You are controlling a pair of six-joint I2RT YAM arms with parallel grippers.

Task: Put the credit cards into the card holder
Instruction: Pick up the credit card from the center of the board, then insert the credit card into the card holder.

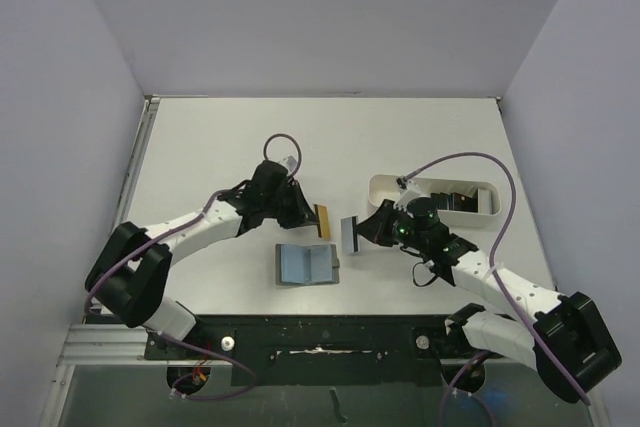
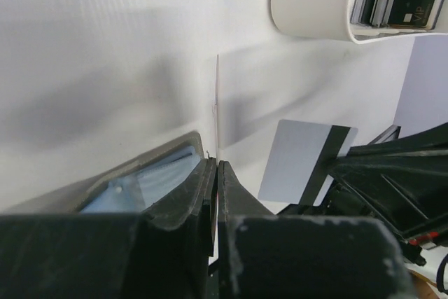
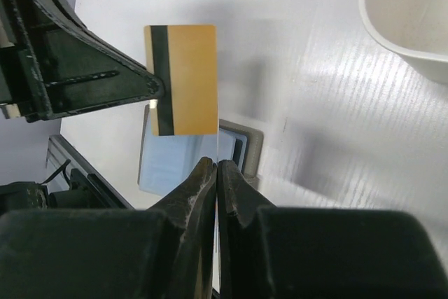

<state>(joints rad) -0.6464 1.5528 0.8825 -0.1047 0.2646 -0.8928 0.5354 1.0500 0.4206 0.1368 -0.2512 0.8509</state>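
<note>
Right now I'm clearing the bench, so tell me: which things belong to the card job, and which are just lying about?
Job:
orange card in left gripper
grey card in right gripper
dark cards in the white tray
open card holder

Lying about:
only the tray itself

The top view was evenly bright, with soft shadows lying on the white table (image 1: 420, 137). Glare streaked the table in both wrist views, where the left tool (image 2: 215, 167) and the right tool (image 3: 217, 166) sat dark and blurred up close.
</note>
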